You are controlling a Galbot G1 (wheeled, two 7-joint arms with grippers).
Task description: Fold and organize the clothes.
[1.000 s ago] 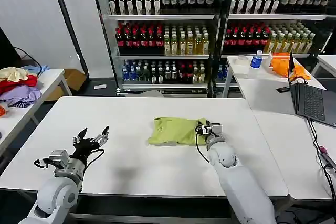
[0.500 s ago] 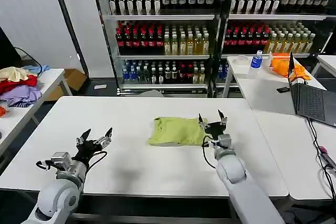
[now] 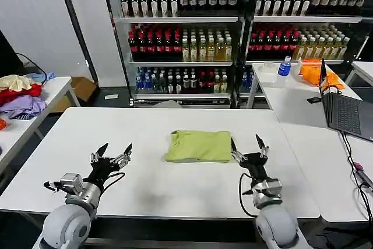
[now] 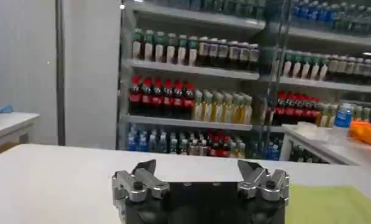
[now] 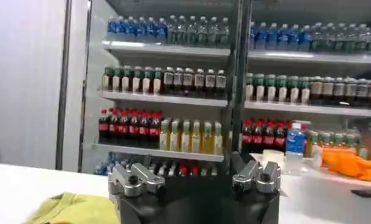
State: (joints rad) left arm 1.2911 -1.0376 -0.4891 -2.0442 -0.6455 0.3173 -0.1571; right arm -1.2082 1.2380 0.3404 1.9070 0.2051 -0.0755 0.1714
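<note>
Head view — right claw has let go and backed off wide; folded T-shirt rests on bench. Left claw wide too.

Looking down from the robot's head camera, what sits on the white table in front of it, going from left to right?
Left gripper, open → folded yellow-green T-shirt → right gripper, open, just past the shirt's right edge.
</note>
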